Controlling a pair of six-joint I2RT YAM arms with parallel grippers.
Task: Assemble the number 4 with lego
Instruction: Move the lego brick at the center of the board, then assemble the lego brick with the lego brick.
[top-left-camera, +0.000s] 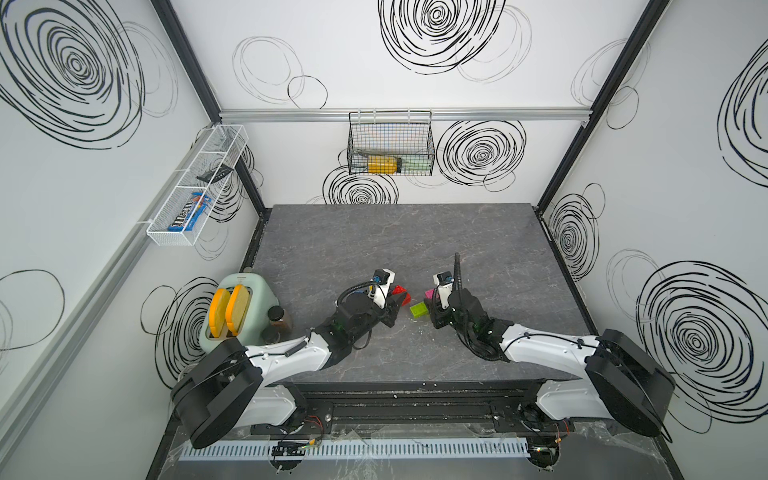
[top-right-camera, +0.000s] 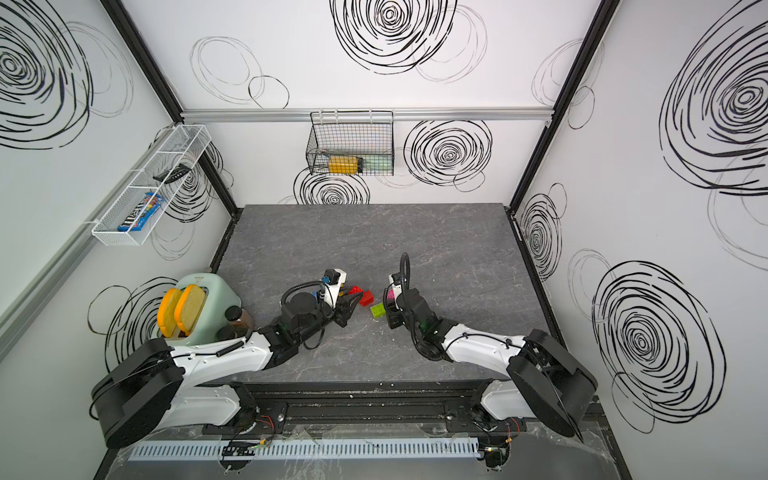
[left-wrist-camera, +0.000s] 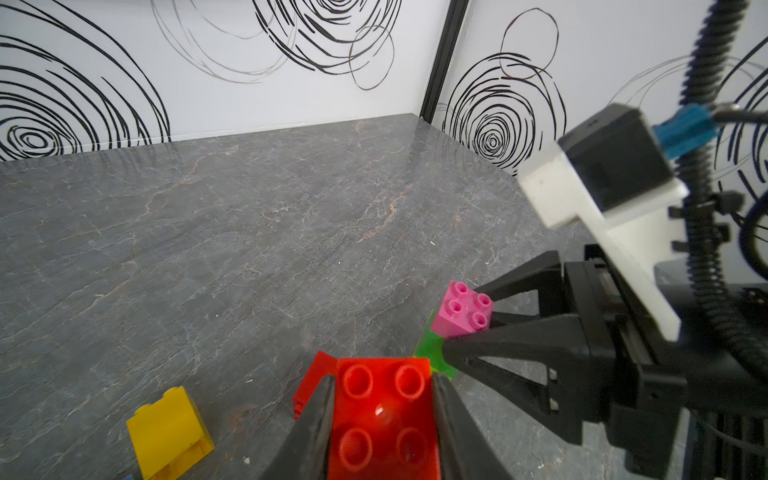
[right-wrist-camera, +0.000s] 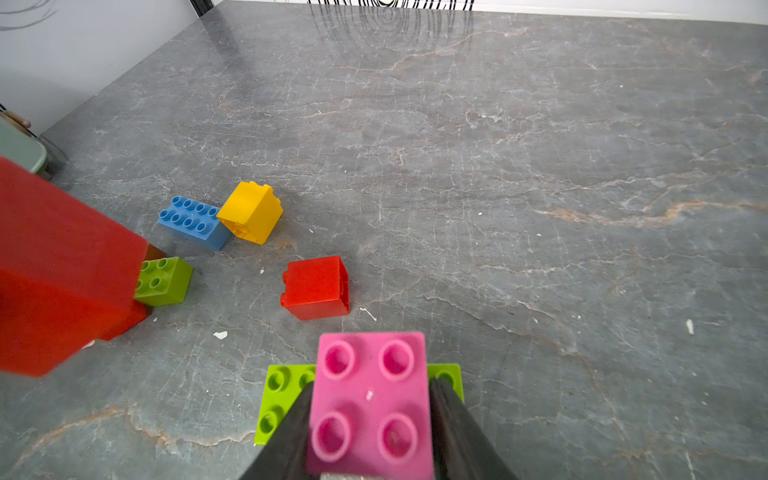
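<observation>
Carefully: my left hand (left-wrist-camera: 382, 379) pinches the red brick (left-wrist-camera: 384, 428), right hand (right-wrist-camera: 370, 385) the pink brick (right-wrist-camera: 370, 409); I'd square studs before pressing together.

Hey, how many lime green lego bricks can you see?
2. A larger lime brick lies below the pink brick; a small lime brick sits near the blue brick. Others may be hidden.

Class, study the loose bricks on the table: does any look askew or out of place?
Yes. The yellow brick and the small red brick lie tipped onto their sides, while the blue brick sits studs up. White flecks litter the table.
</observation>
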